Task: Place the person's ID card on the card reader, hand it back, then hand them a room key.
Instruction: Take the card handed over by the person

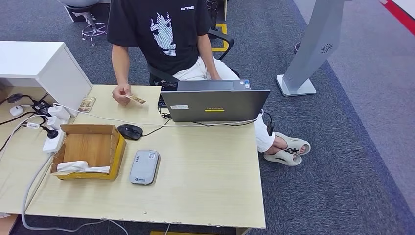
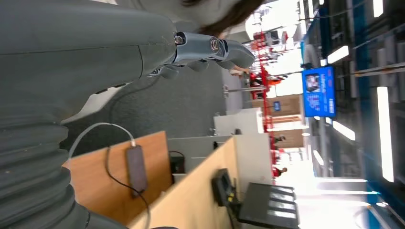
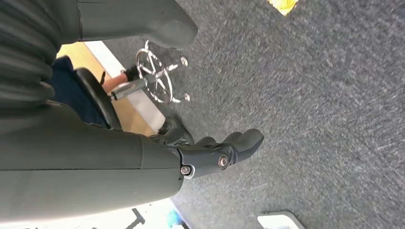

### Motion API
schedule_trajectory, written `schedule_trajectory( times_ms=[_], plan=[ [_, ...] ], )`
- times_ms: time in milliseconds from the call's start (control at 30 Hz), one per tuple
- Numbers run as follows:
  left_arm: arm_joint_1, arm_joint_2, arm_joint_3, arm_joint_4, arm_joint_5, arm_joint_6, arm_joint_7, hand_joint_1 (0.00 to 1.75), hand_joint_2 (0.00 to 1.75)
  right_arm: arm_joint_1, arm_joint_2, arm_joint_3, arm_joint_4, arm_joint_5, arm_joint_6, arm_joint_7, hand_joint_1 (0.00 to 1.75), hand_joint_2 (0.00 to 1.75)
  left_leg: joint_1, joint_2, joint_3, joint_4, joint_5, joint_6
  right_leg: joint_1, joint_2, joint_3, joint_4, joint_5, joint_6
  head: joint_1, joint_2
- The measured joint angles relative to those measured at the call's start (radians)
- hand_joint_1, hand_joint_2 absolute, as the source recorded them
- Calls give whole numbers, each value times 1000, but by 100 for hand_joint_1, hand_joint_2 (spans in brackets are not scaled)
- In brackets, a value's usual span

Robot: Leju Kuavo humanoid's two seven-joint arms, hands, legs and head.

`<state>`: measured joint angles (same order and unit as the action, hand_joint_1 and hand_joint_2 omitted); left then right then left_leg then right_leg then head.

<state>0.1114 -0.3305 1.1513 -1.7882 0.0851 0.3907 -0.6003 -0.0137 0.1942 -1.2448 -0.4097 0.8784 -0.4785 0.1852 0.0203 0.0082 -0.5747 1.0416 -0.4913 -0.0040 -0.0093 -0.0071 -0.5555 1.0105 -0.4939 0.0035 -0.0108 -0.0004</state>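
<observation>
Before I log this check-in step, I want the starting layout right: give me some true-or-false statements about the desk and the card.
1. The person's hand holds the ID card above the desk. True.
2. The card reader lies inside the cardboard box. False: it lies on the desk beside the box.
3. The mouse sits between the box and the laptop. True.
4. The left hand grips a card. False: it holds nothing.
</observation>
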Motion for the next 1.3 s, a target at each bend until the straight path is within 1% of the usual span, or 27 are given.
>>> schedule_trajectory(
  times_ms=[133,333,833,900,933,1000,1033,1067,1100,1167,1200,1233,1300],
  plan=[
    [-22,-4,52,59,6,-2,6,0,175,-8,0,-15,0,0,0,-1,0,175,0,0,0,0,0,0,0,0,0,0,0,0,0,0],
    [-40,-9,88,91,-11,-17,6,0,175,-15,-4,-29,6,0,-3,-21,0,175,0,0,0,0,0,0,0,0,0,0,0,0,0,0],
    [-51,-10,107,111,-15,-23,6,0,175,-20,-11,-44,15,1,-3,-30,0,175,0,0,0,0,0,0,0,0,0,0,0,0,0,0],
    [-51,-10,108,115,-30,-17,21,0,175,-20,-11,-44,15,2,-3,-30,0,175,0,0,0,0,0,0,0,0,0,0,0,0,0,0],
    [-52,-10,108,133,-69,-1,61,0,175,-20,-12,-45,16,6,-3,-32,0,175,-1,0,0,0,0,0,0,0,0,0,0,0,0,0],
    [-60,-3,111,216,-191,45,193,0,175,-20,-14,-45,21,17,-3,-36,0,175,-1,0,0,0,0,0,-1,0,0,0,0,0,-1,0],
    [-68,6,116,286,-239,68,254,0,175,-21,-15,-45,24,23,-3,-39,0,175,-2,0,0,0,0,0,-2,0,0,0,0,0,-2,0],
    [-79,20,124,368,-255,83,274,0,175,-21,-16,-45,27,27,-3,-42,0,175,-1,0,0,0,0,0,-2,0,0,0,0,0,-2,0],
    [-89,36,134,456,-250,90,252,0,175,-21,-17,-45,30,30,-4,-46,0,175,-1,0,1,0,0,0,-2,0,0,0,0,0,-2,0],
    [-104,64,151,616,-233,98,145,0,175,-21,-19,-46,34,36,-4,-53,0,175,0,0,0,0,0,0,-1,0,0,0,0,0,-2,0],
    [-109,76,155,674,-233,98,100,0,175,-21,-20,-48,35,39,-3,-55,0,175,0,-1,0,0,0,0,0,0,0,0,0,0,-1,0],
    [-114,85,159,719,-237,98,75,0,175,-21,-21,-49,36,41,-3,-56,0,175,0,-1,0,0,0,0,0,0,0,0,0,0,-1,0],
    [-124,100,165,792,-245,97,65,0,175,-21,-21,-52,37,46,-3,-57,0,175,-1,-1,0,0,0,0,-1,-1,0,0,0,0,-2,0]
  ],
)
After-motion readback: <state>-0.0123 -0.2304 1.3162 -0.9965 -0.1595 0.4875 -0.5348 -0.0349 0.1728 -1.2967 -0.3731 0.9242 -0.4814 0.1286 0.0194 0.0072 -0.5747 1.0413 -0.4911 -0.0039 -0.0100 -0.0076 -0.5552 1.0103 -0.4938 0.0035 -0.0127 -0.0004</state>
